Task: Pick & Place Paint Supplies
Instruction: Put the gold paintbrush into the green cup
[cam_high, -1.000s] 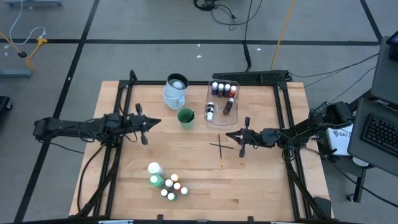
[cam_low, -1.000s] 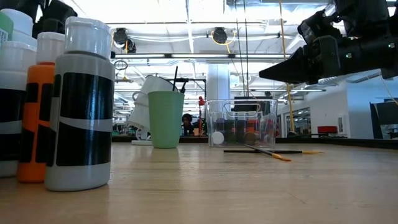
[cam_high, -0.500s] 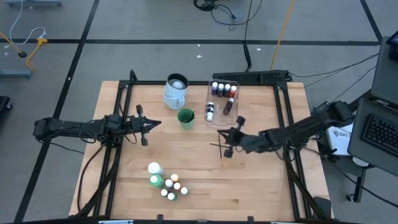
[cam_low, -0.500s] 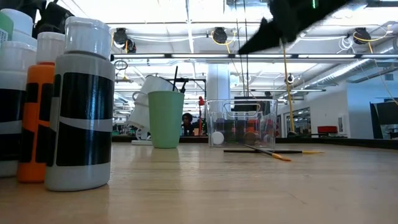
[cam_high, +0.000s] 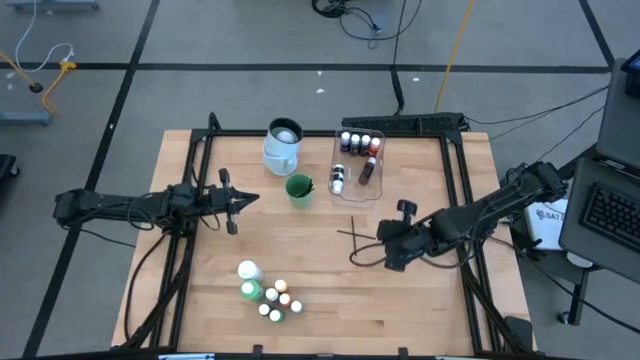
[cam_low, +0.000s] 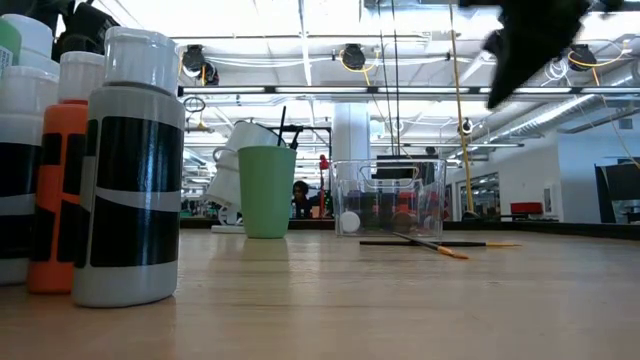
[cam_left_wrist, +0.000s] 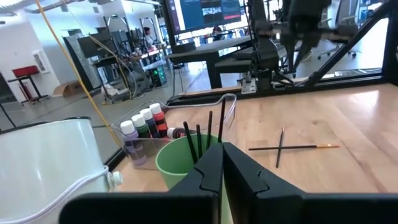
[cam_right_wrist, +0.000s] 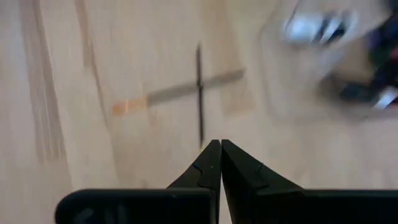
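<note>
Some little paint bottles (cam_high: 358, 143) sit in the clear tub (cam_high: 378, 170) at one o'clock, but more bottles (cam_high: 268, 295) at seven o'clock and two crossed brushes wait on the desk (cam_high: 320, 300), and both the left tool (cam_high: 233, 199) and right tool (cam_high: 392, 262) are closed and hold nothing.

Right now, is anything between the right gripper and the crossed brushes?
No. In the right wrist view only bare wood lies between the shut right gripper and the crossed brushes.

Bare table (cam_high: 310, 290) centre; crossed brushes (cam_high: 356, 236) beside tub (cam_high: 352, 193).
</note>
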